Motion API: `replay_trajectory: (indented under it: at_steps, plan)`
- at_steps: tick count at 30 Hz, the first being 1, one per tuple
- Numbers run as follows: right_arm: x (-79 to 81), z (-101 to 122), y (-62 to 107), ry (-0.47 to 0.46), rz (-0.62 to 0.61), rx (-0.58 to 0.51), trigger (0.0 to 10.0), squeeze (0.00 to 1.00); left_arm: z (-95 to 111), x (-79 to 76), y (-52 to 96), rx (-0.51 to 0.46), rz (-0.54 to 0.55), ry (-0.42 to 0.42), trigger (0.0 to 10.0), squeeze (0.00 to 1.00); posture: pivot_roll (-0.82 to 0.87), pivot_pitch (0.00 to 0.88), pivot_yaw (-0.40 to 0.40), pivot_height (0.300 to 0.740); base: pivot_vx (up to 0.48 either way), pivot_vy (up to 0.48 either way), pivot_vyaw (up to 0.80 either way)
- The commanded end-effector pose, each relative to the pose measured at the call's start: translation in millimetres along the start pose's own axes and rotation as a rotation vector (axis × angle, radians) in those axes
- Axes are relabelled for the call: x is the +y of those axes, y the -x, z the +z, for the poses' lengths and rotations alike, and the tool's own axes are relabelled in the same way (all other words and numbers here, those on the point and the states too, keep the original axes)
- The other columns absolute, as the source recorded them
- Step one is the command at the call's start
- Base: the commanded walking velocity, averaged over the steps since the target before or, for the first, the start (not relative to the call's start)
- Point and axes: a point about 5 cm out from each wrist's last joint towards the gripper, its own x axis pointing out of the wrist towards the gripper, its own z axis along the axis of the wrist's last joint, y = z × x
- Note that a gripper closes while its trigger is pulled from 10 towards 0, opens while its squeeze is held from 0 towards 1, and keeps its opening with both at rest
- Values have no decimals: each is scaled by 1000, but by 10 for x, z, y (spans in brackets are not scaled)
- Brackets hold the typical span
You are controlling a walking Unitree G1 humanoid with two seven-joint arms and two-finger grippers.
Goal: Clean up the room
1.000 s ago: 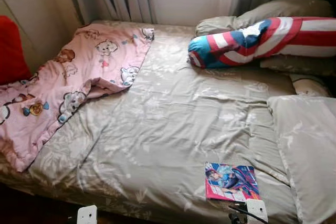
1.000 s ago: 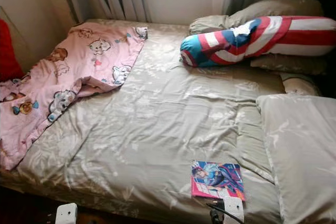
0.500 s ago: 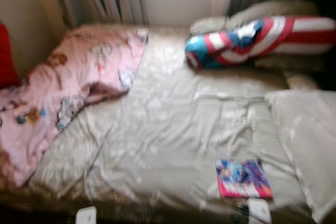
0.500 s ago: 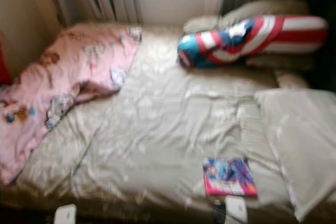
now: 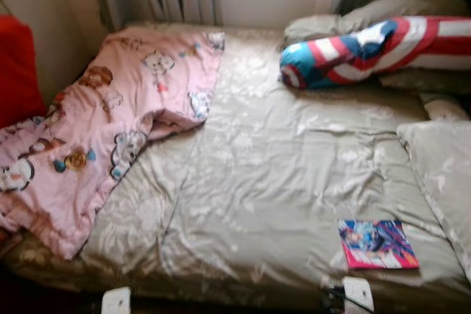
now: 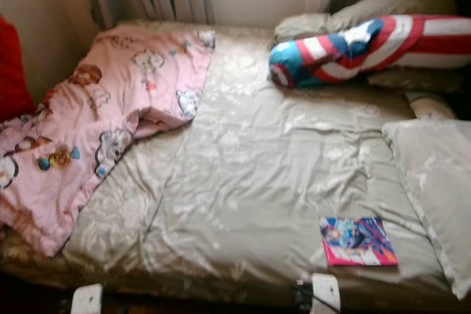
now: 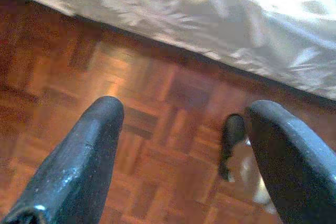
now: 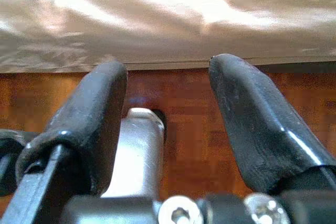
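Two things left to tidy: book [image 5: 377, 244] on bed [image 5: 280, 174], pink blanket [image 5: 103, 130] crumpled. Both pincers, left [image 7: 184, 150] and right [image 8: 168, 114], released, empty.

A bed [image 5: 265, 174] with a beige patterned cover carries a pink cartoon-print blanket [image 5: 96, 130] rumpled over its left edge. A colourful book [image 5: 377, 243] lies flat near the front right corner. A red, white and blue bolster [image 5: 368, 49] rests along the far right, with beige pillows [image 5: 441, 167] at the right edge.
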Motion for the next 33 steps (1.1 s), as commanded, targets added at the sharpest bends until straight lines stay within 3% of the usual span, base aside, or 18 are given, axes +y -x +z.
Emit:
replay_trajectory:
  at_steps: [1,33]
  plan:
    - [-54,-64,27,-9,-15,20,10000,0,-71,-14,15,30,-5,-5,10000,0,-64,118,23,740,0,326,0]
    - [-46,-67,26,-4,-8,23,10000,0,-63,0,11,35,1,-8,10000,0,-54,119,28,740,0,323,0]
